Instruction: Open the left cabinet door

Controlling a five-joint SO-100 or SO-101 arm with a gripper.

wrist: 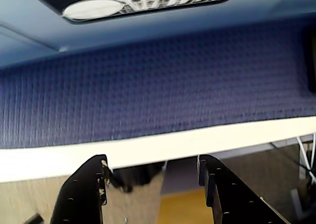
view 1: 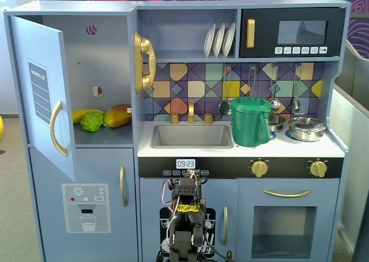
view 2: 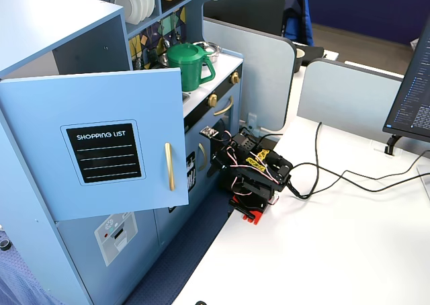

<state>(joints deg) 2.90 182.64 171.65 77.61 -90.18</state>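
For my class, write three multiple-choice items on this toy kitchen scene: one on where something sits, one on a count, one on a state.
1. Where does the green pitcher stand?
A. In the sink
B. On the counter to the right of the sink in the front fixed view
C. Inside the open cabinet

2. How many white plates stand on the top shelf?
A. One
B. Three
C. Five

3. What state is the left cabinet door in?
A. Swung open
B. Shut flat
C. Taken off

Answers:
1 B, it stands on the white counter beside the sink.
2 B, three rims show side by side.
3 A, it stands away from the cabinet on its hinges and toy fruit shows inside, while the gripper is open and empty.
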